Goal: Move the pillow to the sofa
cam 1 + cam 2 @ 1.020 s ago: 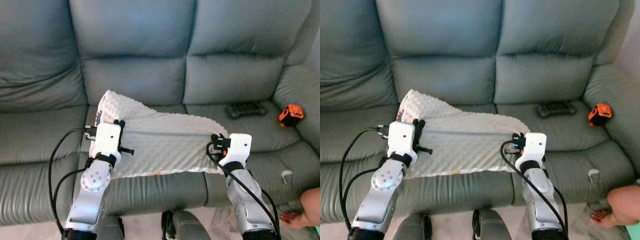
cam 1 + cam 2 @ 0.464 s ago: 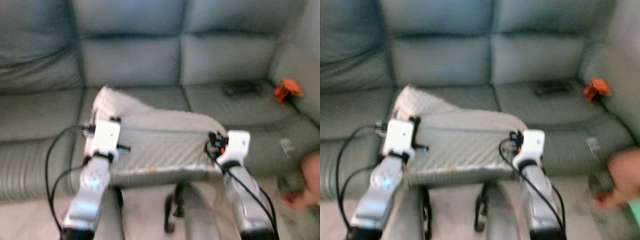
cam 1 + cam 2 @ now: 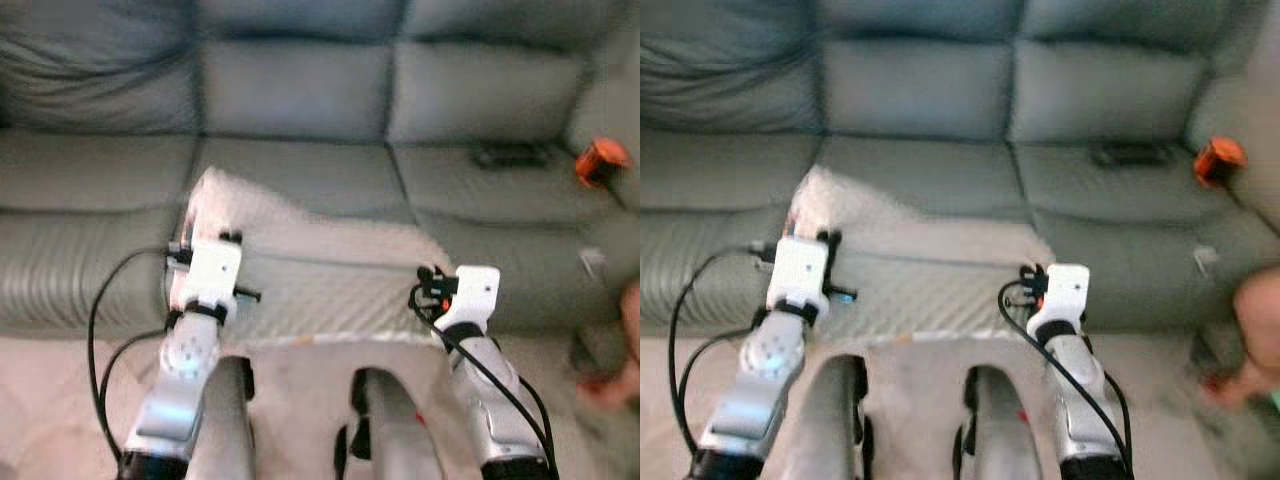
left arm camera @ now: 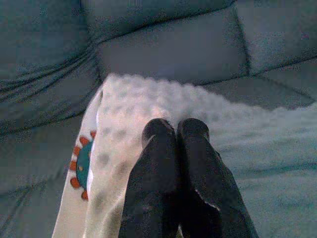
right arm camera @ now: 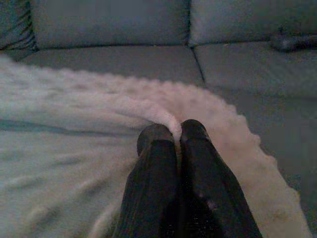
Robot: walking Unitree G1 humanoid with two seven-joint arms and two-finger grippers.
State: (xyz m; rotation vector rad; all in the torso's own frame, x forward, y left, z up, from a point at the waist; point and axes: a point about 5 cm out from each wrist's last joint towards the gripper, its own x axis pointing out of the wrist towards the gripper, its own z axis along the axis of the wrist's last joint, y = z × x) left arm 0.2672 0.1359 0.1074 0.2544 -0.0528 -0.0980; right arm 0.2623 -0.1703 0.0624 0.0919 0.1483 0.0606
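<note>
A white dimpled pillow (image 3: 320, 275) hangs flat between my two arms, in front of the grey-green sofa (image 3: 300, 100) and over its front edge. My left gripper (image 4: 176, 129) is shut on the pillow's left side, near a small red and teal print (image 4: 81, 166). On the pillow's right edge my right gripper (image 5: 171, 131) is shut, with a fold of fabric pinched between the fingers. In the eye views the white wrists (image 3: 212, 275) (image 3: 470, 295) sit at either end of the pillow.
A dark remote (image 3: 510, 155) and an orange object (image 3: 603, 160) lie on the right sofa seat. A person's foot (image 3: 610, 385) is at the right edge on the pale floor. My own legs (image 3: 390, 420) are below the pillow.
The camera has pulled back and tilted down: the sofa sits higher and farther in the picture, and floor and my legs now show. Both grippers still hold the pillow.
</note>
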